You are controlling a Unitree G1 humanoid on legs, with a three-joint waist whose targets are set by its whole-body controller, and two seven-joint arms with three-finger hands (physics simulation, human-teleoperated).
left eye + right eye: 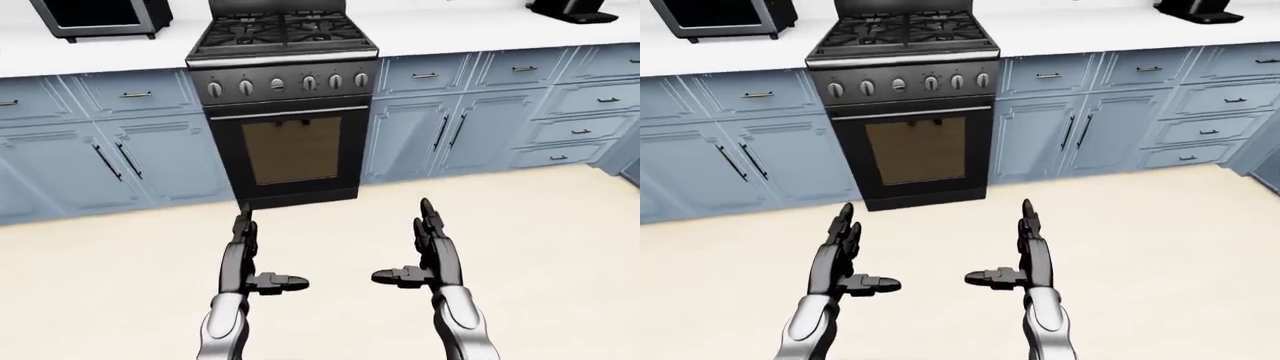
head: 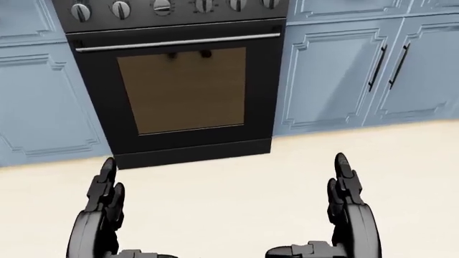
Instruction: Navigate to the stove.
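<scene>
The black stove (image 1: 285,112) stands straight ahead between blue cabinets, with gas burners (image 1: 280,30) on top, a row of knobs (image 1: 288,84) and a brown oven window (image 1: 292,150). It fills the upper part of the head view (image 2: 179,91). My left hand (image 1: 248,259) is open and empty, held low over the cream floor. My right hand (image 1: 425,251) is open and empty too, level with the left. Both hands are a short way from the oven door, with bare floor between.
Blue cabinets (image 1: 100,150) flank the stove on the left and more blue cabinets (image 1: 480,120) on the right, under a white counter (image 1: 450,34). A dark microwave (image 1: 100,16) sits at the top left and a black appliance (image 1: 570,9) at the top right. Cream floor (image 1: 560,255) spreads below.
</scene>
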